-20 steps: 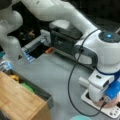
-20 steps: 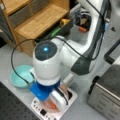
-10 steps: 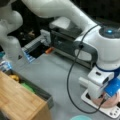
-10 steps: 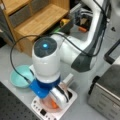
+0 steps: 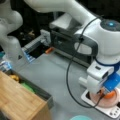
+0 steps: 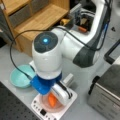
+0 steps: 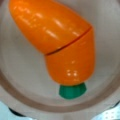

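An orange toy carrot [image 7: 57,42] with a green stem end [image 7: 72,90] lies in a round pink plate [image 7: 17,75] and fills the wrist view. In both front views the plate [image 5: 115,100] [image 6: 45,102] rests on a white induction cooker. My gripper [image 5: 105,92] [image 6: 55,96] hangs straight down over the carrot [image 5: 110,95] [image 6: 52,100], well above it. The white hand and its blue mount hide the fingers, and none show in the wrist view.
A teal bowl [image 6: 20,78] [image 5: 82,118] sits beside the induction cooker. A dark toaster oven [image 5: 67,45] [image 6: 107,95] stands close to the arm. A wooden shelf unit [image 6: 35,17] [image 5: 17,102] and a bin [image 5: 37,91] with yellow and green items border the grey table.
The arm's wrist has shifted slightly upward in both front views. The plate, induction cooker and bowl have stayed in place.
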{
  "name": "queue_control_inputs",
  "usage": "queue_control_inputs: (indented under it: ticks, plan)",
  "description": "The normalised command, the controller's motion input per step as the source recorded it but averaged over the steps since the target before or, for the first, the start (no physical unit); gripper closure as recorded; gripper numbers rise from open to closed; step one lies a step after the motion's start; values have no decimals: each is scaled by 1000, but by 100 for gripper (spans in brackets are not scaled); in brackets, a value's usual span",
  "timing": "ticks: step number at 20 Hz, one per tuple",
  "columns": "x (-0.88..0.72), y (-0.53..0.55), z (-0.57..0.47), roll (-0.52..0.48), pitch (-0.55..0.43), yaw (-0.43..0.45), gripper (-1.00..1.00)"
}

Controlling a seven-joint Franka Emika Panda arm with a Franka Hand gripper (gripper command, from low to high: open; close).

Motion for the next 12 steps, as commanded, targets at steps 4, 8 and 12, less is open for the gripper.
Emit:
queue_control_inputs:
  ticks: [4,8,12]
  plan:
    - [-324,-172,50,34,-106,135,-100]
    - [-421,-195,13,47,-90,117,-100]
    - [-362,-161,-56,62,-91,65,-100]
